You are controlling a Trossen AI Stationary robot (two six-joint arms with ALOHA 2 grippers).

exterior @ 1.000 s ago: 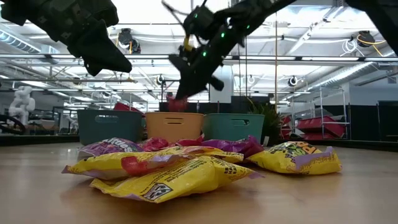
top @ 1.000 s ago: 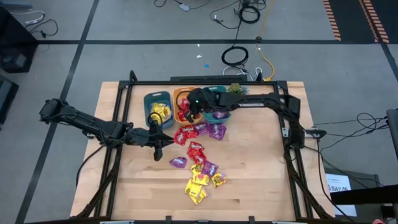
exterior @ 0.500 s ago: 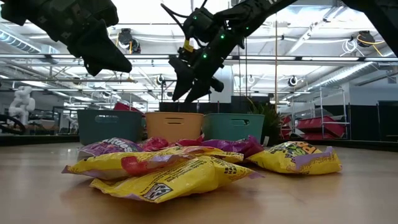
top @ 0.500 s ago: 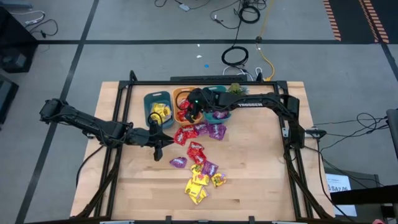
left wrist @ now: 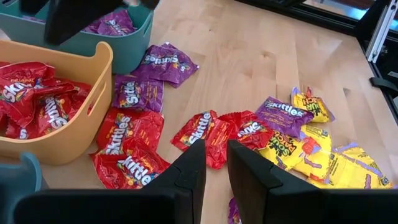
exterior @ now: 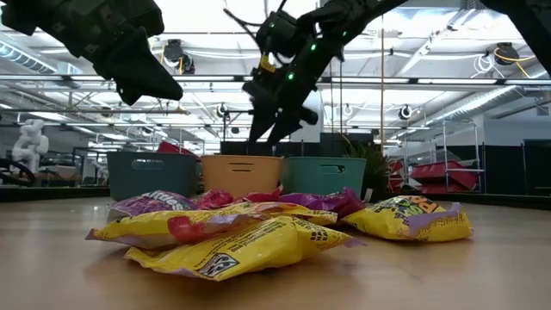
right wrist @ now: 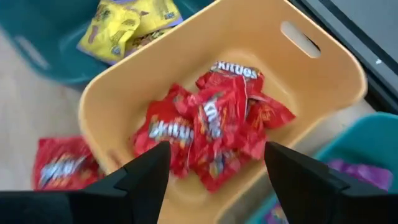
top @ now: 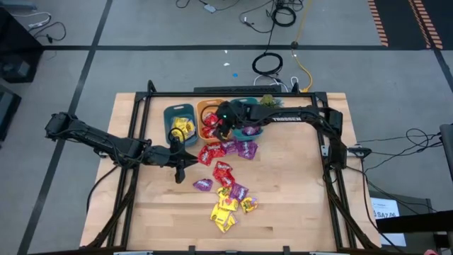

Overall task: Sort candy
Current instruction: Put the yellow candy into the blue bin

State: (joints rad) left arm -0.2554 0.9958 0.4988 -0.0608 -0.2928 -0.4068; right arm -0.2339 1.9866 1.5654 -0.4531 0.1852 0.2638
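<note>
Loose candy lies on the wooden table: red packets [top: 222, 170], purple ones [top: 245, 149] and a yellow heap [top: 225, 210] nearer the front. At the far edge stand three bins in a row. The blue-teal bin [top: 170, 117] holds yellow packets, the orange bin [right wrist: 323, 74] holds red packets [right wrist: 211, 124], and the teal bin [top: 252, 130] holds purple ones. My right gripper [right wrist: 217, 171] hangs wide open above the orange bin, holding nothing. My left gripper [left wrist: 216, 165] hovers over the table left of the red packets [left wrist: 127, 146], its fingers a narrow gap apart with nothing between.
A small green plant [top: 267, 100] stands to the right of the teal bin. Black frame rails [top: 325, 142] run along the table's left, right and far sides. Bare wood [top: 290, 191] lies to the right of the candy and along the near edge.
My right gripper has opened wide above the orange bin. The red packet that hung below its fingers has dropped out of them into the bin.
</note>
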